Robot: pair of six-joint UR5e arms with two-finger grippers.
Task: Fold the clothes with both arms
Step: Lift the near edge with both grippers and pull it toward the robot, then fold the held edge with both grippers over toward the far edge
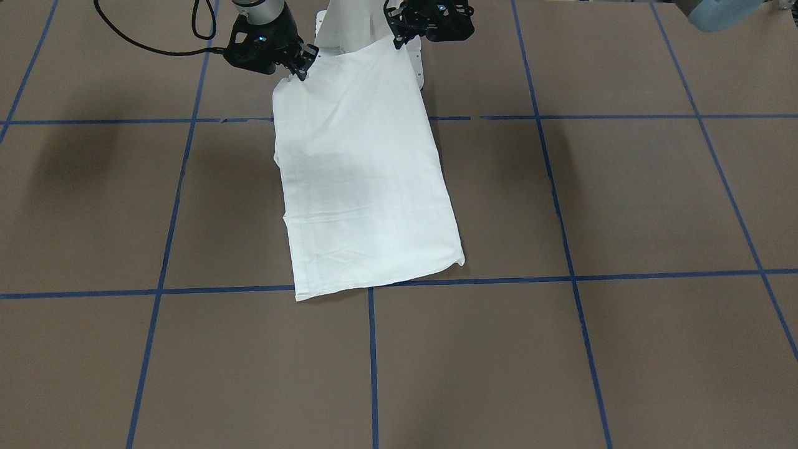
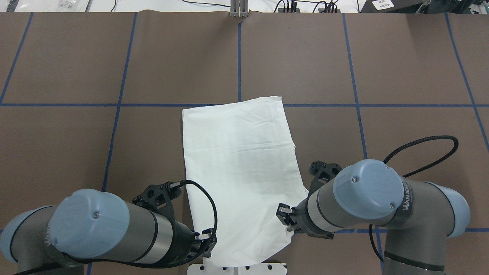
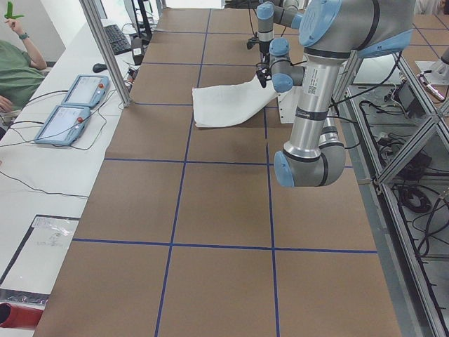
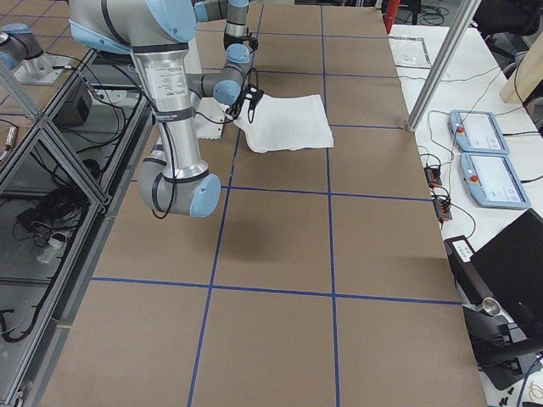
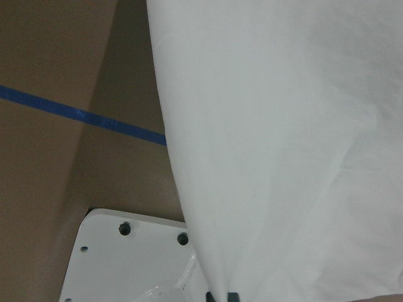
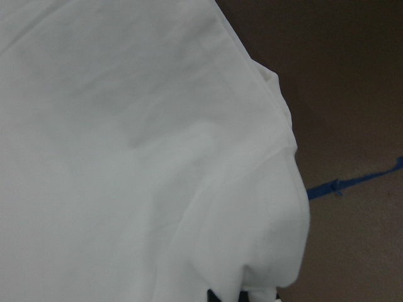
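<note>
**Shirt.** In the front-facing view the shirt (image 1: 368,181) occupies the centre and upper centre as a long white panel. Its lower edge lies flat on the table (image 1: 623,199), across a tape line (image 1: 623,275) just below mid-frame. Its upper edge is raised off the table and hangs between the two grippers. In the overhead view the shirt (image 2: 240,168) runs from mid-frame to the bottom edge. There it covers part of the white base (image 2: 198,268).

**Left gripper.** The left gripper (image 1: 399,42) is at the top of the front-facing view, right of centre. Its fingers are pinched together on the shirt's upper right corner. In the left wrist view, cloth fills the right of the frame and gathers to a point at the bottom edge.

**Right gripper.** The right gripper (image 1: 302,70) is at the top of the front-facing view, left of centre. Its fingers are closed on the shirt's upper left corner. This gripper sits slightly lower in the frame than the left gripper. In the right wrist view, a dark fingertip (image 6: 214,296) shows at the bottom edge, under the bunched cloth.
</note>
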